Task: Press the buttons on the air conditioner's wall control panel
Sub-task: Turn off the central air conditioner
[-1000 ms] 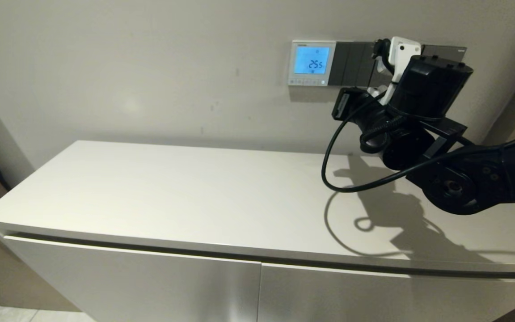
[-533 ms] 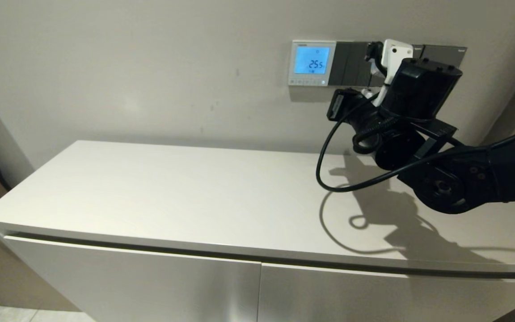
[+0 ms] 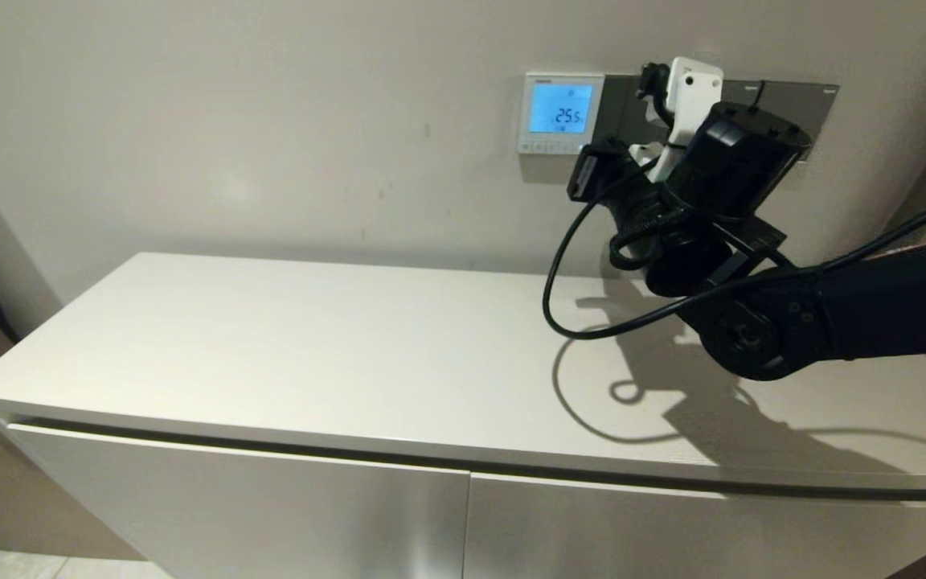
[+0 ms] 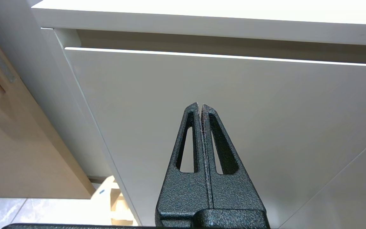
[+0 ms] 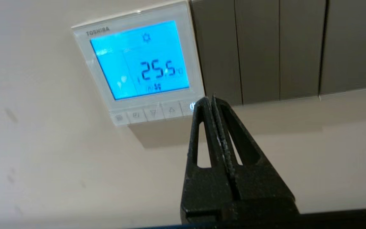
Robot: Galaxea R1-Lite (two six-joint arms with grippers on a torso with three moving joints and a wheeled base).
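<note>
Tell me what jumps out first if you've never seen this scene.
The blue-lit screen reading 25.5 on the Toshiba wall control panel, mounted beside dark grey switch plates. The right end effector, fingers shut, points at the rightmost of the buttons. The left end effector faces a white cabinet door.

A: Wall control panel (image 3: 560, 113) on the wall above the cabinet top (image 3: 310, 354); switch plates (image 5: 284, 47) just beside it on its right; buttons (image 5: 152, 113) along its bottom edge.

B: Right gripper (image 5: 209, 100) at the rightmost button's corner; left gripper (image 4: 200, 106) low, before the cabinet door (image 4: 265, 111).
</note>
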